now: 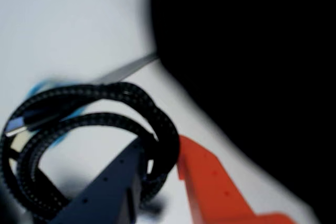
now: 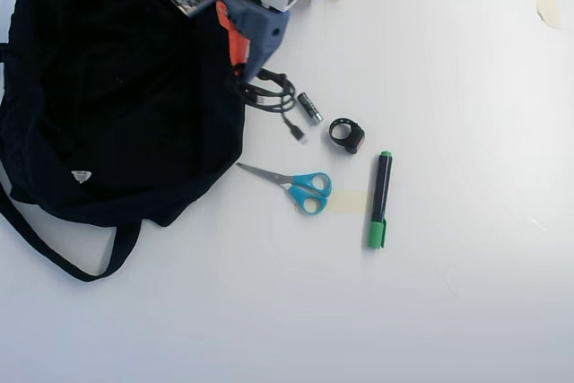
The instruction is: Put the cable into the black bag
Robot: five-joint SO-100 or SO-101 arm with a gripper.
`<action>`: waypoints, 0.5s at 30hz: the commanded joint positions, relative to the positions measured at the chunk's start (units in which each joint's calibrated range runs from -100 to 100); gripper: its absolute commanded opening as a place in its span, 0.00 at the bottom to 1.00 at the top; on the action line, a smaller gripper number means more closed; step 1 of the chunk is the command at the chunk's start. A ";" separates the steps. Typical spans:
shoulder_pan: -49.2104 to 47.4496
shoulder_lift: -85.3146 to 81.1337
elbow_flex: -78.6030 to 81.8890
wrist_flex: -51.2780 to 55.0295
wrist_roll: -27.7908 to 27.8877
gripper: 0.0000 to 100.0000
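Cable (image 1: 105,98), thin black braided cord coiled in loop, pinched in blue-and-orange gripper (image 1: 163,166), hanging just beside big soft black fabric bag (image 2: 117,87); likely held for carrying over bag.

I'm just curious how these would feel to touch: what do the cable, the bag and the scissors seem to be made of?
The cable looks sheathed in braided black fabric: the wrist view shows a woven, speckled texture. The bag seems soft matte black cloth, since it slumps and folds. The scissors appear to have grey metal blades and glossy blue handles, probably plastic.
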 commanded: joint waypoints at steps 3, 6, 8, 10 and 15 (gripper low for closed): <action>14.25 -0.53 -2.20 -0.48 5.52 0.02; 22.93 -0.19 -2.02 -2.98 7.93 0.02; 31.53 6.86 -3.19 -10.56 10.61 0.02; 35.49 16.07 -8.22 -14.69 10.66 0.02; 37.89 29.02 -20.35 -15.03 12.02 0.05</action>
